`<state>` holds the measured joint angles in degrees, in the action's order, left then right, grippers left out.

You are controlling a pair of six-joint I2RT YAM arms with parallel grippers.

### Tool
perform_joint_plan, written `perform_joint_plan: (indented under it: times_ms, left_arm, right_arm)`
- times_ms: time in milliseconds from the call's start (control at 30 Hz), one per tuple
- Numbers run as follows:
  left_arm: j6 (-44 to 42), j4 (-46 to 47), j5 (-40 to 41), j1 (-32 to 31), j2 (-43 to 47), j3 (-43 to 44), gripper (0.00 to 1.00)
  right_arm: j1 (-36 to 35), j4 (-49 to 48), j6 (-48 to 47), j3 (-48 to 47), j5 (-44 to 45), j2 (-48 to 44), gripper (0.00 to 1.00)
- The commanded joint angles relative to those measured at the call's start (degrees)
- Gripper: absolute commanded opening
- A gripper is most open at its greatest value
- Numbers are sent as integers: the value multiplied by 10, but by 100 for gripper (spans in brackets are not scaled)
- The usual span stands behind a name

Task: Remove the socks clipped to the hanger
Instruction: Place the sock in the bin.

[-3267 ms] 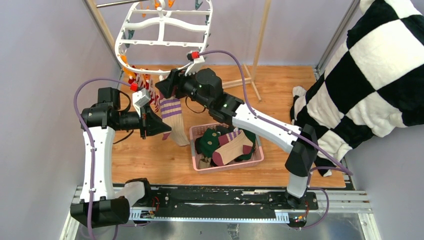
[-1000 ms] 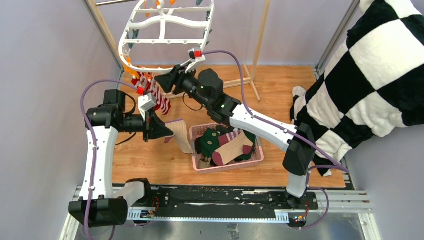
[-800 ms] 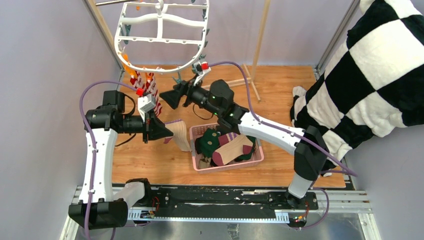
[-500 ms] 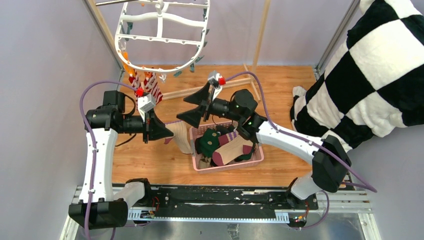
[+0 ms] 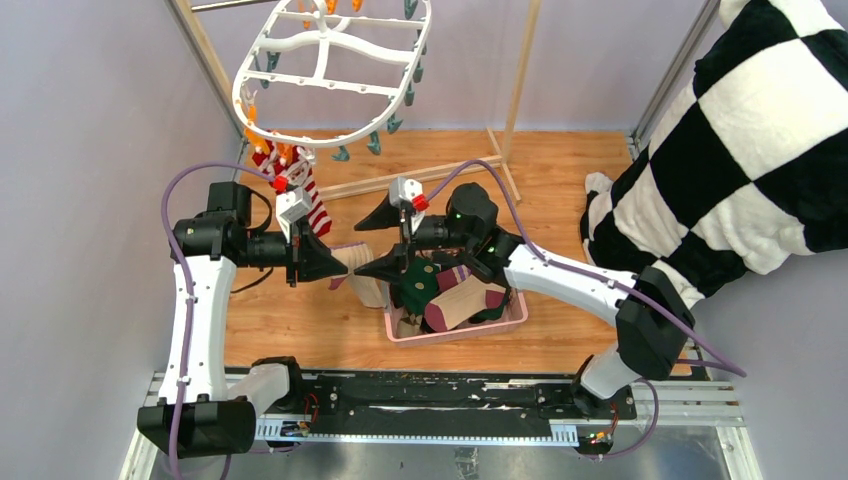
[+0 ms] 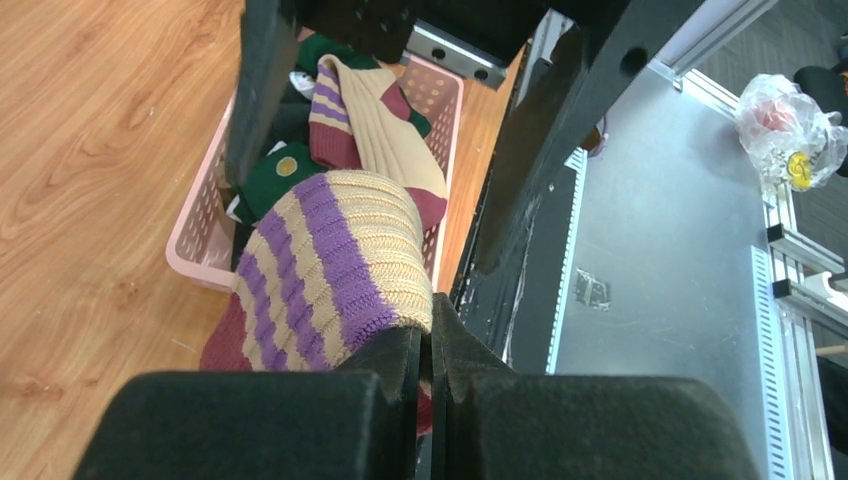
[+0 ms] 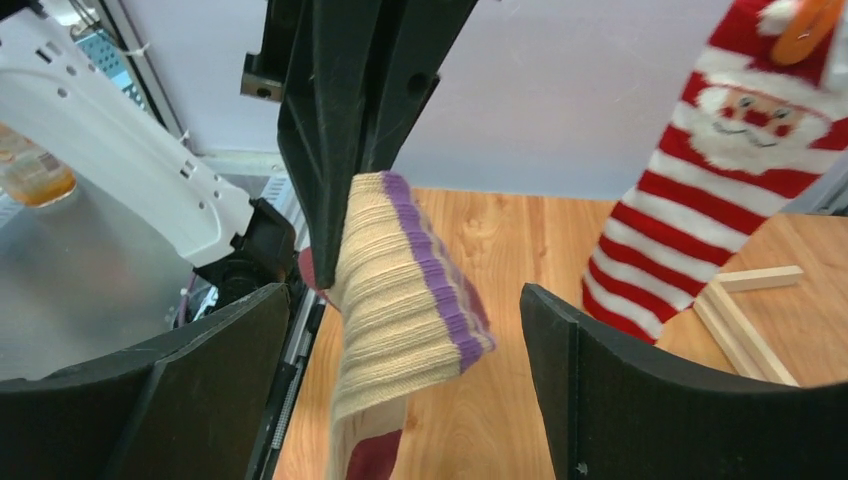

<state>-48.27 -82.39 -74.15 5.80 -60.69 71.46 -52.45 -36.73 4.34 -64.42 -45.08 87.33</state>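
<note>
Purple-striped sock [image 6: 340, 250] in left jaws (seemingly between right's).

the striped sock [image 7: 405, 290] hung between the right gripper's [image 5: 358, 250] wide-set fingers [image 7: 640, 400], with open gaps on both sides. the left gripper [image 5: 342, 262], clamped on it, barred the way ahead; the red-and-white sock [image 7: 720, 200] hung near one finger.

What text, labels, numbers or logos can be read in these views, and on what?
No readable words, numbers or brand marks in any view.
Round yellow patch on the green sock in the pink basket: too small to read.
Red-and-white striped sock: a Santa face, a picture, no lettering.
Purple-striped sock: plain stripes, no text.
</note>
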Motion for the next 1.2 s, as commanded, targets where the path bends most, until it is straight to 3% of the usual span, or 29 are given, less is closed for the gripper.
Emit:
perform_joint_plan:
  times_ms: [0, 133, 167, 200, 300, 333, 367, 467, 700, 967, 1167]
  left_arm:
    - [6, -1, -13, -5, 0, 7, 0]
    - [9, -1, -14, -5, -3, 17, 0]
    - [9, -1, -14, -4, -5, 18, 0]
    - [9, -1, -14, -5, -6, 19, 1]
    - [13, -1, -9, -4, -9, 23, 23]
    - [15, -1, -5, -5, -9, 24, 32]
    - [17, -1, -1, -5, -10, 24, 45]
    - [19, -1, 18, -4, -16, 23, 97]
    - [39, -1, 93, 1, -49, 40, 100]
    - [76, 2, 175, 4, -46, 75, 100]
    - [143, 18, 261, 4, -62, 94, 100]
  right_arm:
    - [-23, 45, -63, -19, -38, 10, 88]
    - [-33, 73, -81, -12, -36, 5, 69]
    - [-34, 73, -81, -8, -36, 1, 59]
    - [-33, 75, -80, -4, -34, -3, 42]
    - [-34, 100, -79, 4, -16, -18, 6]
    - [-33, 111, -76, 6, -7, -25, 1]
    - [-31, 123, -68, 10, 8, -32, 0]
    - [-15, 145, -16, 33, 29, -53, 0]
    - [44, 211, 69, 146, 116, -160, 0]
    - [113, 406, 131, 234, 337, -284, 0]
    - [137, 525, 170, 248, 479, -291, 0]
